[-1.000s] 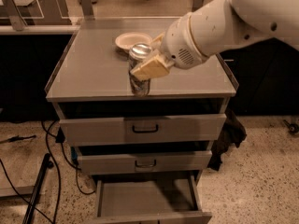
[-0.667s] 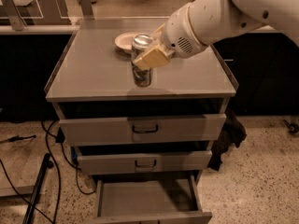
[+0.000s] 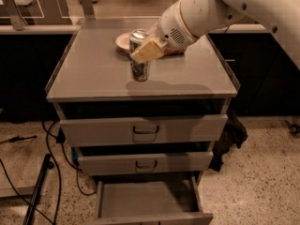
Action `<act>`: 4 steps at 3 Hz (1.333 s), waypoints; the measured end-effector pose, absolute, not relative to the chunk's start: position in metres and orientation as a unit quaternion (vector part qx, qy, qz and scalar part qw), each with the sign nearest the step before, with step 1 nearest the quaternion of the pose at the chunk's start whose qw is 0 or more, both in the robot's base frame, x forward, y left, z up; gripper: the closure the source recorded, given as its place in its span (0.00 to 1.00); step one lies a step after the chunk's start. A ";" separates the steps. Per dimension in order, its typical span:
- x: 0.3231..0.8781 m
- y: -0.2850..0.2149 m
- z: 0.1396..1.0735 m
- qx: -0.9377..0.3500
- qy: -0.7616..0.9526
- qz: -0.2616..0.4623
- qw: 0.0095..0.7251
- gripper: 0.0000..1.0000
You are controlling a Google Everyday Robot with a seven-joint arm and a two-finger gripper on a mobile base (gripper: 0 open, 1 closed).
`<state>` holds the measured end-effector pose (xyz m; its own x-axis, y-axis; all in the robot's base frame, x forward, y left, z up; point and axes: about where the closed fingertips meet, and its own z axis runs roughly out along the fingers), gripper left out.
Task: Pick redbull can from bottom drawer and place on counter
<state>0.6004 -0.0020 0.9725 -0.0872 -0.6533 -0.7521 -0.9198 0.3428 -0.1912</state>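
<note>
Camera view: redbull can (image 3: 139,71) upright over mid-counter (image 3: 93,76), nearer the front edge, base above the surface. Pincer (image 3: 140,52) closed round its upper half. Bottom drawer (image 3: 147,200) open, holding no can. Judged outstanding: release and withdrawal.

Gripper (image 3: 144,51) tight around redbull can (image 3: 139,71)

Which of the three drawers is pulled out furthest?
The bottom drawer: its grey floor shows; the upper two barely protrude. The gripper is at the redbull can above the counter.
</note>
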 end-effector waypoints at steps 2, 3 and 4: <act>0.624 0.006 0.944 -0.531 0.733 0.204 0.373 1.00; 0.633 0.005 0.933 -0.523 0.741 0.211 0.365 1.00; 0.641 0.003 0.926 -0.515 0.750 0.213 0.357 1.00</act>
